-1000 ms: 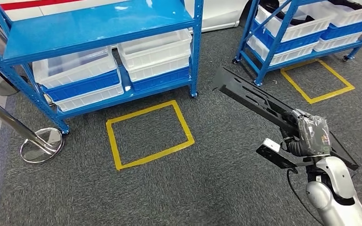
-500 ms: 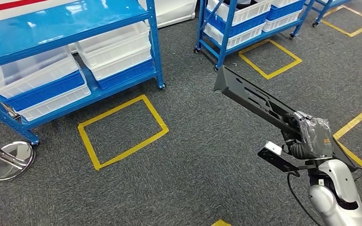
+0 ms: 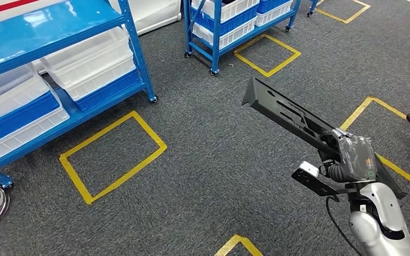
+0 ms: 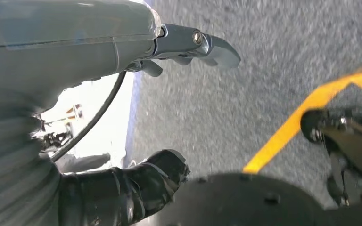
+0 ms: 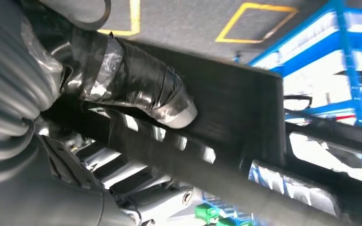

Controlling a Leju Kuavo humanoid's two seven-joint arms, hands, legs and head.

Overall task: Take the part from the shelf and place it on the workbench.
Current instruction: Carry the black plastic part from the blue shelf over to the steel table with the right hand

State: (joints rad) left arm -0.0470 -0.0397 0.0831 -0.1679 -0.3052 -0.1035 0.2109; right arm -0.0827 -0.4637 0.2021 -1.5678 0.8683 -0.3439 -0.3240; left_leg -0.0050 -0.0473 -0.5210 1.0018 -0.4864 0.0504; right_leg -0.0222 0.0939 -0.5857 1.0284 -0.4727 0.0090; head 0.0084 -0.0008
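Our right hand (image 3: 352, 159) still grips the long black part (image 3: 293, 118) w/ fingers wrapped round it — view's swung past the blue shelf (image 3: 58, 64); we're turning away, table not seen yet. Left hand (image 4: 122, 47) hangs, fingers unclear.

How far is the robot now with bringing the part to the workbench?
Taking looks done: the right hand grips the long black part, off the blue shelf. In hand is the carrying, above the grey carpet. Left: reaching a workbench and placing it there.
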